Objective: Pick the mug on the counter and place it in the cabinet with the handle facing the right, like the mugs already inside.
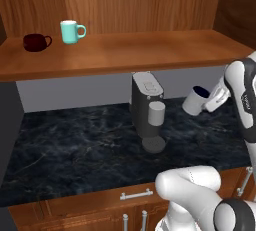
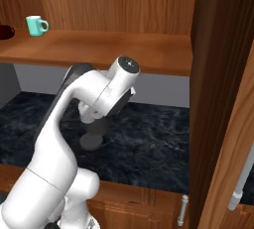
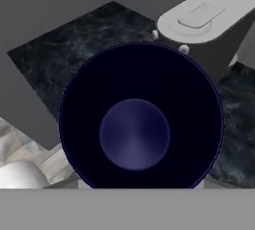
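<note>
The grey mug (image 1: 193, 101) hangs tilted in the air above the right part of the black counter (image 1: 75, 145), with my gripper (image 1: 204, 101) shut on it from the right. The hand view looks straight down into its dark navy inside (image 3: 137, 124); its loop handle is hidden. Higher up, the wooden cabinet shelf (image 1: 135, 50) carries the teal mug (image 1: 71, 31) and the squat maroon cup (image 1: 35, 42) at its left end, both handles pointing right. The teal mug (image 2: 36, 25) also stands at the far left of the shelf (image 2: 124, 49) in the right base view.
A grey coffee machine (image 1: 147, 107) stands on the counter just left of the held mug, its top (image 3: 204, 17) close beyond the rim. A tall wooden cabinet side (image 2: 218, 99) rises on the right. Drawers with metal handles (image 1: 136, 194) sit below the counter edge.
</note>
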Available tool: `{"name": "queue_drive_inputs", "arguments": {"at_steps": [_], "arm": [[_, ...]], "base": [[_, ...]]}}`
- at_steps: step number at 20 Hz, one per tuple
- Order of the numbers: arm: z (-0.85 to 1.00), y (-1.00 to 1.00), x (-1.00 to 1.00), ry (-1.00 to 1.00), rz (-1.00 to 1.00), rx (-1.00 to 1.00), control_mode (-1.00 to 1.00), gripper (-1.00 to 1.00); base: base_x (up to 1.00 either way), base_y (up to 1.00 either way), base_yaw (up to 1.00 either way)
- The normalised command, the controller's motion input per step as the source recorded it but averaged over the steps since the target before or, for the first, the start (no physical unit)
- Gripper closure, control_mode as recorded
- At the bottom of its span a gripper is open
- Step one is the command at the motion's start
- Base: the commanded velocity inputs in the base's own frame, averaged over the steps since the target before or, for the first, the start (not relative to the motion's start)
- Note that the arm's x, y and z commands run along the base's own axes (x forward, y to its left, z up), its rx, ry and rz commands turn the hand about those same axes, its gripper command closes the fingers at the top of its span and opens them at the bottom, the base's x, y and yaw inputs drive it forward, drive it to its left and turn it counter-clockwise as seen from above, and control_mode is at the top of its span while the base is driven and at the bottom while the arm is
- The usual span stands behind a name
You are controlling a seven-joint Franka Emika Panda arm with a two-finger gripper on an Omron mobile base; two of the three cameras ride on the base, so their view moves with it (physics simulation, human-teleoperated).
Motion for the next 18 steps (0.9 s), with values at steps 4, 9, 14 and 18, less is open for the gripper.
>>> {"name": "queue_drive_inputs", "arguments": {"at_steps": [4, 9, 14, 18], "arm": [[0.43, 0.35, -0.23, 0.0, 0.16, -0.01, -1.0, 1.0], [0.56, 0.31, -0.05, 0.0, 0.1, 0.0, -1.0, 1.0], [0.46, 0.32, 0.0, -0.09, 0.03, 0.03, -1.0, 1.0], [0.44, 0.41, 0.02, -0.09, 0.06, 0.02, -1.0, 1.0]], "base": [[0.0, 0.0, 0.0], [0.0, 0.0, 0.0], [0.0, 0.0, 0.0], [0.0, 0.0, 0.0]]}}
